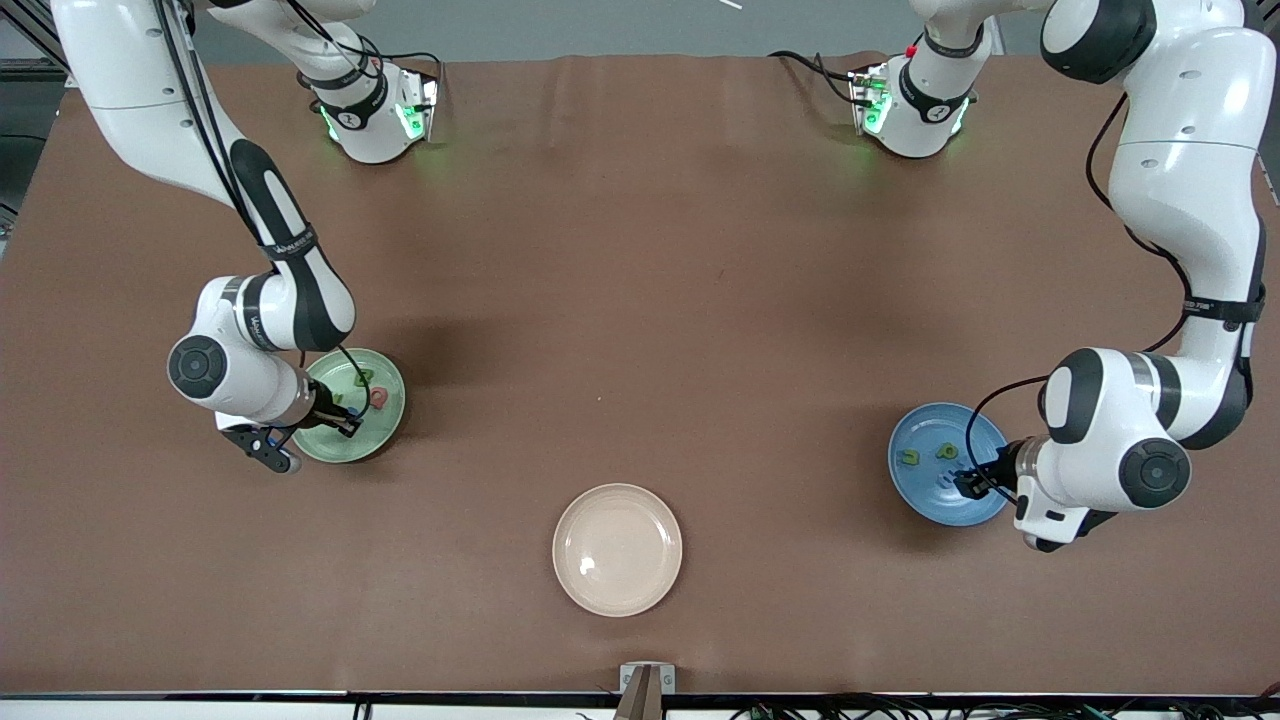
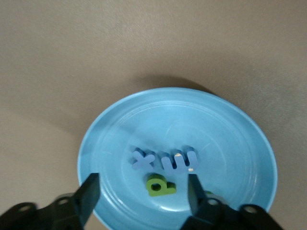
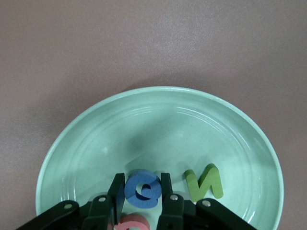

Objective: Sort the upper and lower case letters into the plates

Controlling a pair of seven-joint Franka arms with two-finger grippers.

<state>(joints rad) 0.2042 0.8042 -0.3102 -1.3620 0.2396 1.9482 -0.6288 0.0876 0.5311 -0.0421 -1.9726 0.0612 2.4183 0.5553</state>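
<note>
Right gripper point(image 3: 141, 191) pinches my blue letter point(image 3: 141, 188) in the mint plate point(image 3: 158, 120), green N point(image 3: 205, 183) beside; left gripper point(image 2: 144, 191) gapes over the blue plate point(image 2: 230, 139); cream plate point(image 1: 617, 549) sits between.

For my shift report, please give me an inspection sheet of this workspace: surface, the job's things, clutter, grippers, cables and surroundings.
Surface: brown table cover, faint creases, no spills seen.
Job's things: mint green plate holds a blue letter, a green N and a pink-red letter. Blue plate holds a blue x, a blue w and a green p.
Clutter: empty cream-beige plate, nearest the front camera.
Grippers: right gripper in the mint green plate, fingers on either side of the blue letter. Left gripper open over the blue plate, holding nothing.
Cables: black cable looping beside the left wrist over the blue plate.
Surroundings: two more white robot arms at the table's back edge, grey floor behind.
</note>
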